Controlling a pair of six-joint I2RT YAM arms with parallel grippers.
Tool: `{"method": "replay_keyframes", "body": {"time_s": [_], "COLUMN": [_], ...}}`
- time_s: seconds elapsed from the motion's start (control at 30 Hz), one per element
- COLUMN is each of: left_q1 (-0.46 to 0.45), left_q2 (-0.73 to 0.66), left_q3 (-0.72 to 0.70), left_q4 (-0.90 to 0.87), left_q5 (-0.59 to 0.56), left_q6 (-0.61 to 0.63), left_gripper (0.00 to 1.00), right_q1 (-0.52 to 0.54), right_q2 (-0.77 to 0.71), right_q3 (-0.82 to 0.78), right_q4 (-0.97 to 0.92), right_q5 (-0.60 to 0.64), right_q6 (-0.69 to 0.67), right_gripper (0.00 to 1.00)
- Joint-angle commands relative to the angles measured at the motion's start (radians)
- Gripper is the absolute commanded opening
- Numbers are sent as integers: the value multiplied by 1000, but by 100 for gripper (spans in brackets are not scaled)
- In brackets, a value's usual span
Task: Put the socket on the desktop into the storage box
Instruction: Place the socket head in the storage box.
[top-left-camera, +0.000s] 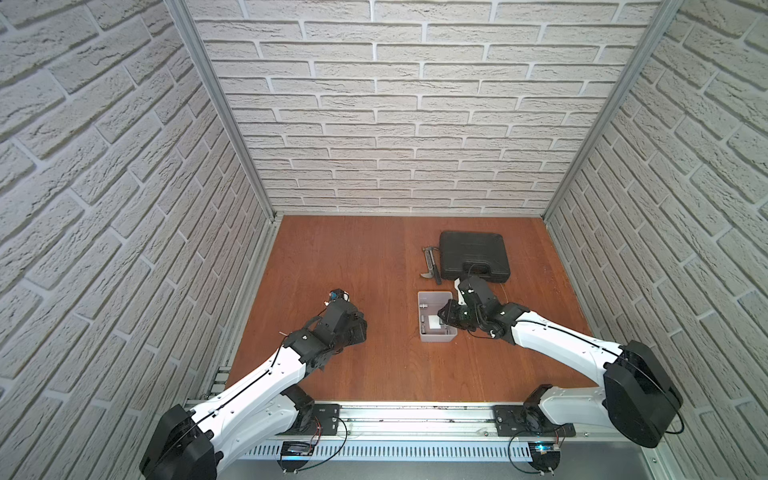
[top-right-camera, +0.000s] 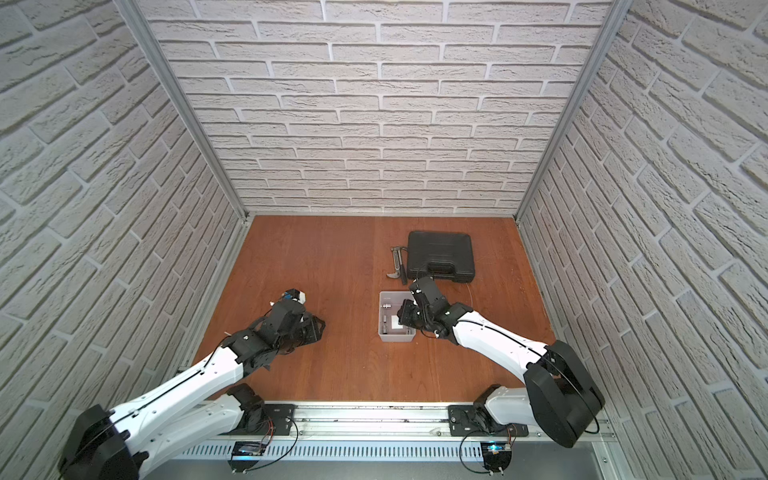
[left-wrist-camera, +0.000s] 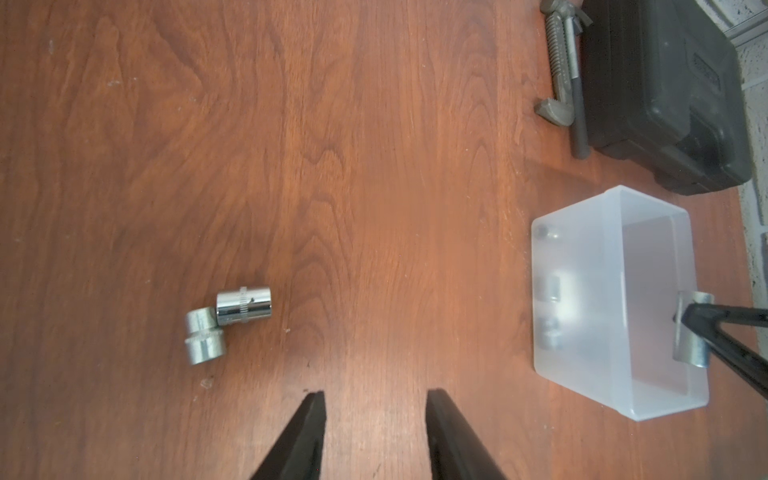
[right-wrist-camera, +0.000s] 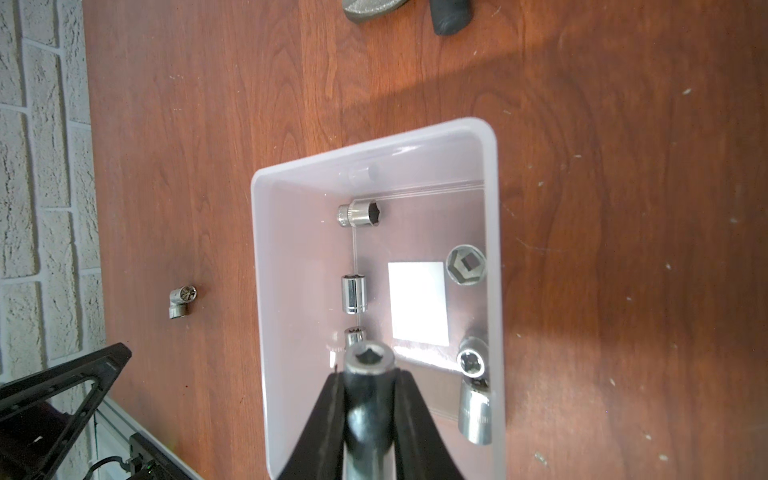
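R arm (top-left-camera: 557, 336) reaches in from the near right, forearm stretched toward centre, wrist bent down over the storage box (right-wrist-camera: 291, 257). My right end effector (right-wrist-camera: 368, 376) is clamped on a socket (right-wrist-camera: 369, 360), hex opening facing the wrist cam, held over the box interior. Other sockets (right-wrist-camera: 354, 295) lie on the box floor around a white square (right-wrist-camera: 419, 305). L arm (top-left-camera: 266, 374) extends from the near left, wrist folded low. My left end effector (left-wrist-camera: 376, 399) hangs w/ fingers apart, gripping nothing, over the wood surface (left-wrist-camera: 374, 166). Two more sockets (left-wrist-camera: 243, 306) lie touching on that surface, beside the fingers, well apart from the box.
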Motion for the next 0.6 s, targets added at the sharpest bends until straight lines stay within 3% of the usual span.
{"method": "replay_keyframes", "body": {"time_s": [0.0, 0.37, 0.57], "left_q1": [7, 8, 9], "left_q2": [-1, -7, -8], "left_q3": [19, 15, 10], "left_q4": [16, 7, 13], "left_q5": [-4, -8, -6], "left_q6": [3, 6, 5], "left_gripper": [45, 46, 46], "right_q1": [18, 37, 39], "right_q2": [35, 124, 148], "right_q3": [46, 92, 99], "right_q4": [1, -7, -7], "right_q5": [36, 81, 68], "right_q6": [-41, -65, -71], "right_gripper": [13, 14, 28]}}
